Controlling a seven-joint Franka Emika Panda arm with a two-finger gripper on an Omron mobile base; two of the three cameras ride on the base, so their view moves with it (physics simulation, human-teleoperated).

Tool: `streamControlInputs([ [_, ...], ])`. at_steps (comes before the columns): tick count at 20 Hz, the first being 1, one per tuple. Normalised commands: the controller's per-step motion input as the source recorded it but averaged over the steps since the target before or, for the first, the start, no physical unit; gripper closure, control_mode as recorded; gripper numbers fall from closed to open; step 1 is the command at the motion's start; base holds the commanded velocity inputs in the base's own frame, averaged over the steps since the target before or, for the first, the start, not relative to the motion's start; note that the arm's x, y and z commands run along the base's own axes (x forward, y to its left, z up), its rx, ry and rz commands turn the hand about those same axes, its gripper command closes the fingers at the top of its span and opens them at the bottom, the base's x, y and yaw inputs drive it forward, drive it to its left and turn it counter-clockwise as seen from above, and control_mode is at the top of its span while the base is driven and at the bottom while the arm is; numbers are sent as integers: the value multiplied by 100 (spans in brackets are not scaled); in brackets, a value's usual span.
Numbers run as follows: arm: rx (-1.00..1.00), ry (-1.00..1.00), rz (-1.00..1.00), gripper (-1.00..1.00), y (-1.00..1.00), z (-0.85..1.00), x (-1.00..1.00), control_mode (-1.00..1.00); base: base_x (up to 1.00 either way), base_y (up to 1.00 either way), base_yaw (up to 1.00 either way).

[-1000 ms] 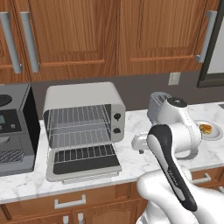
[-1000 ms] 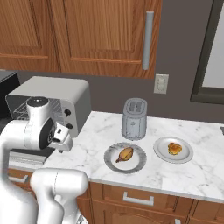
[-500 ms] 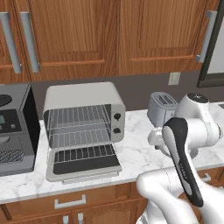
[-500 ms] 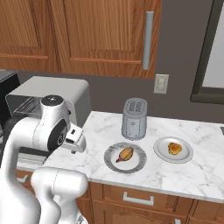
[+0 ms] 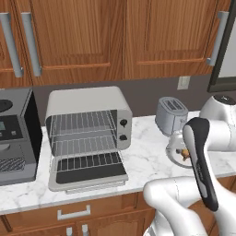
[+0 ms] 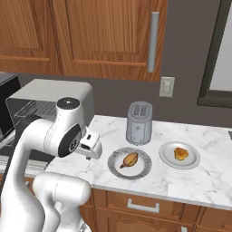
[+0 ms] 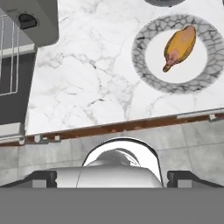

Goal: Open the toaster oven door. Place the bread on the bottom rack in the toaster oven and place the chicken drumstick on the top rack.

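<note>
The toaster oven [image 5: 87,103] stands on the counter with its door [image 5: 87,174] folded down flat in front. Inside, the top rack [image 5: 83,123] and the bottom rack [image 5: 85,144] are both bare. The chicken drumstick [image 6: 130,159] lies on a grey-rimmed plate [image 6: 116,166], and it also shows in the hand view [image 7: 179,45]. The bread [image 6: 181,154] rests on a second plate [image 6: 166,157] further right. My gripper [image 6: 92,152] hangs open above the counter, between the oven and the drumstick plate, holding nothing. Its fingertips [image 7: 43,177] stand wide apart.
A small silver toaster [image 6: 139,123] stands behind the two plates. A dark coffee machine [image 5: 16,133] sits left of the oven. Wooden cabinets [image 6: 104,36] hang above. The counter's front edge [image 7: 122,127] runs below the drumstick plate in the hand view.
The arm has swung right, away from the oven front toward the drumstick plate. The jaws stayed open and the oven door stayed down.
</note>
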Motion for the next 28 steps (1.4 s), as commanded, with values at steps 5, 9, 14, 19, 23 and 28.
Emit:
streamControlInputs([
  [5,0,-1,-2,-100,-28,13,-5,-100,0,0,0],
  [9,0,-10,0,-100,-10,19,-10,-100,0,0,0],
  [14,-11,-11,0,-100,-5,12,0,-100,0,0,0],
  [19,0,-7,-2,-100,-22,2,3,-100,0,0,0],
  [23,0,-2,-1,-100,-31,-1,1,-100,0,0,0],
  [28,0,1,-1,-100,-25,0,0,-100,0,0,0],
])
